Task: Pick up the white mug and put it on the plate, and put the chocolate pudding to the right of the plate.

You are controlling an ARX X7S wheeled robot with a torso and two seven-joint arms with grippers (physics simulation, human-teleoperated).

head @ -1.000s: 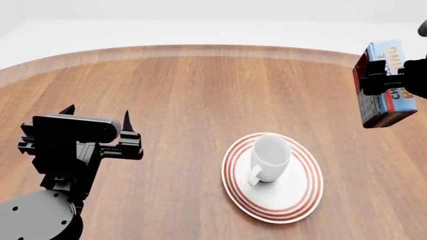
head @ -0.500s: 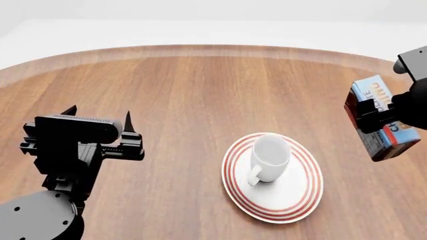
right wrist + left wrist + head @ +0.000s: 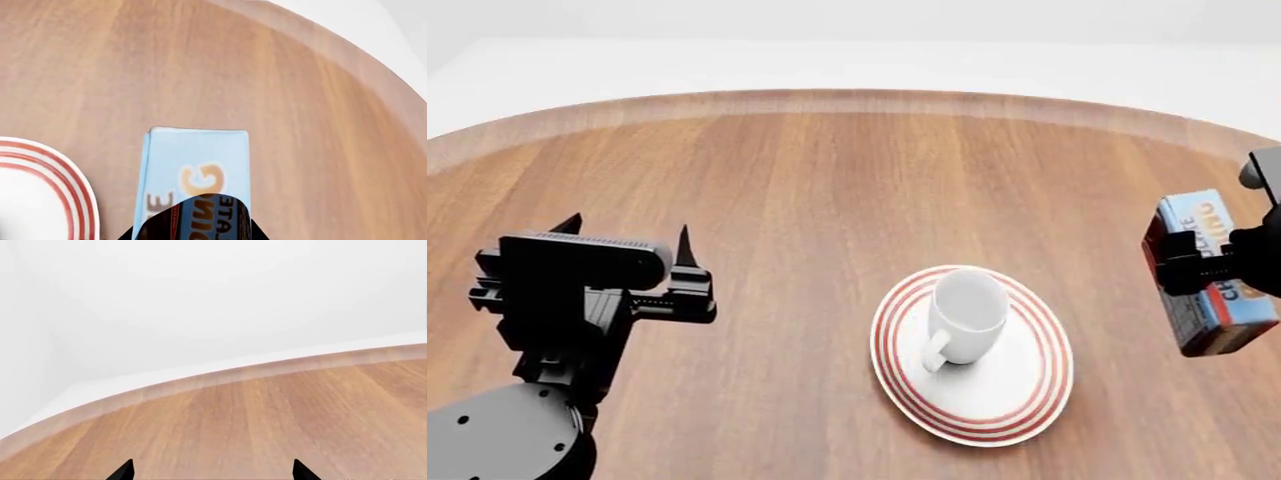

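- Chocolate pudding is pinched in the right gripper at the head view's right edge, out to the right of the plate with a band of bare wood between them. Whether the carton touches the wood I cannot tell.
- From the right wrist camera the carton's light blue face points up. Its far edge is square and clear. The plate's red-ringed rim lies just beside it, apart from it.
- The right gripper's dark body covers the carton's near end in that view, so the fingertips cannot be made out there.
- The white mug stands upright on the plate. It sits toward the plate's far side, handle turned toward the robot. The nearer part of the plate is bare.
- The left gripper hangs over the wooden table at the left, well apart from the plate. Its jaws are spread and hold nothing.
- In the left wrist view only two dark fingertips show, set wide apart, with plain table between them.
- The table's curved far edge runs across the head view. Open wood lies between that edge and the plate, and between the left gripper and the plate.
- Beyond the carton, the right wrist view shows wood up to the table's rounded edge.
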